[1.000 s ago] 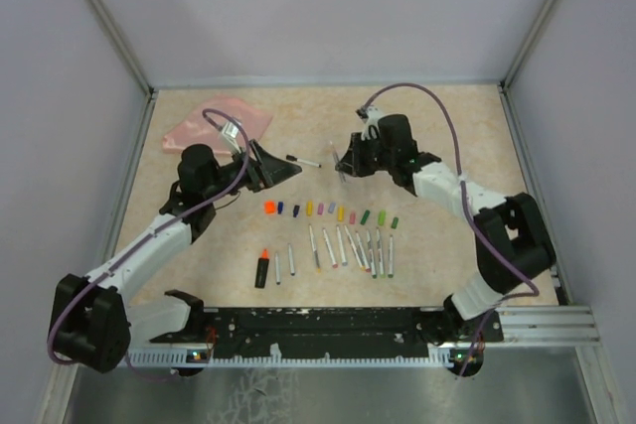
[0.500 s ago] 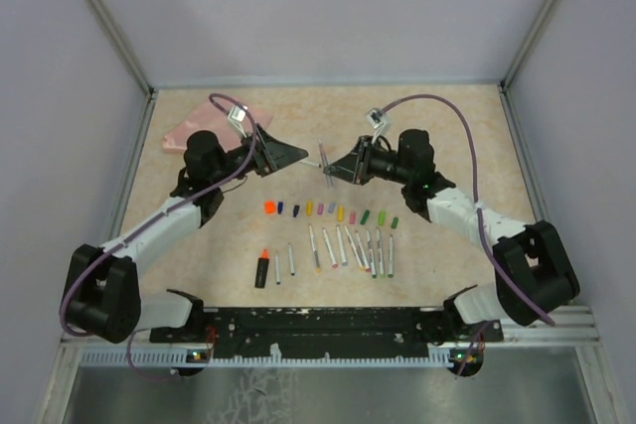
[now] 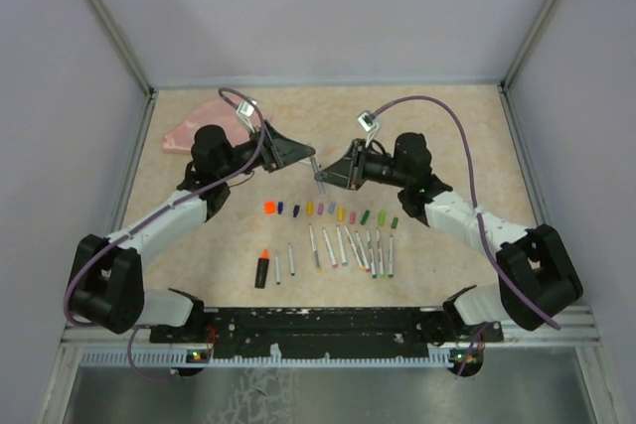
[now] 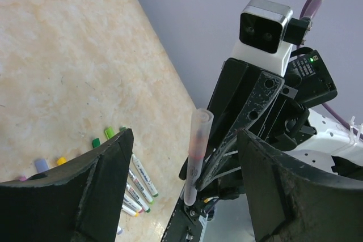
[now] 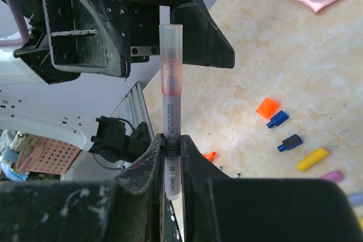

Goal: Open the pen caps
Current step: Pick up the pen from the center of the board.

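My right gripper (image 5: pixel 171 140) is shut on the white barrel of a pen (image 5: pixel 171 118) and holds it out toward the left arm. The pen wears a translucent pinkish cap (image 5: pixel 171 55). My left gripper (image 4: pixel 182 143) is open, its jaws standing either side of that cap (image 4: pixel 199 134) with gaps on both sides. In the top view the left gripper (image 3: pixel 306 158) and the right gripper (image 3: pixel 334 174) meet above the table's middle, the pen (image 3: pixel 319 179) between them. A row of loose pen caps (image 3: pixel 328 212) lies on the table below them.
A row of uncapped pens (image 3: pixel 348 248) lies nearer the arm bases, with an orange highlighter (image 3: pixel 262 267) at its left. The pink pouch (image 3: pixel 204 118) lies at the back left. Orange (image 5: pixel 267 107), blue (image 5: pixel 278 119) and yellow (image 5: pixel 312 159) caps show under the right wrist.
Both arms swung toward each other. The right gripper brought the pen to the middle and the left gripper came round its cap end, its jaws narrowing a little.
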You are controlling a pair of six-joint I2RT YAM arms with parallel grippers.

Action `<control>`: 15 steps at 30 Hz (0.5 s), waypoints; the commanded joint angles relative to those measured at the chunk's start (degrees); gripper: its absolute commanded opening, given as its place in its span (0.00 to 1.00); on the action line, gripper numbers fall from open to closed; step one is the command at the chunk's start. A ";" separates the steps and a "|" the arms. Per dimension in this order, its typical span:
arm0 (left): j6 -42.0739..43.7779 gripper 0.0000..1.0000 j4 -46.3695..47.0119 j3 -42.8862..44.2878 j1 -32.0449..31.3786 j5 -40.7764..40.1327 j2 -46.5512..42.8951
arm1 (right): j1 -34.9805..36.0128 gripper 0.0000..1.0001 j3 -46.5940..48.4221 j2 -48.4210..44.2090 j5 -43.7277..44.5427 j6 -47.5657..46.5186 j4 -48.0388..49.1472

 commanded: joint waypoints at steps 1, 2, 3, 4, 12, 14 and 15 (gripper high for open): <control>1.52 0.77 0.17 2.52 -0.98 0.50 -0.33 | 1.10 0.00 0.49 -1.89 -0.73 -0.17 3.36; 1.59 0.75 0.00 2.34 -1.13 0.35 -0.51 | 1.24 0.00 0.46 -1.74 -0.79 -0.15 3.31; 1.60 0.72 -0.14 2.03 -1.22 0.31 -0.65 | 1.37 0.00 0.44 -1.69 -0.87 -0.10 3.28; 1.64 0.70 -0.26 1.85 -1.32 0.26 -0.74 | 1.58 0.00 0.47 -1.73 -0.85 -0.22 3.18; 2.14 0.49 -1.34 1.10 -2.08 0.95 -1.35 | 3.04 0.00 0.78 -1.38 -1.07 -0.55 2.10; 2.14 0.41 -1.34 0.71 -2.24 0.95 -1.61 | 3.33 0.00 0.79 -1.53 -0.92 -0.67 1.74; 2.21 0.36 -1.34 0.54 -2.21 1.11 -1.71 | 3.37 0.00 0.70 -1.62 -0.85 -0.71 1.54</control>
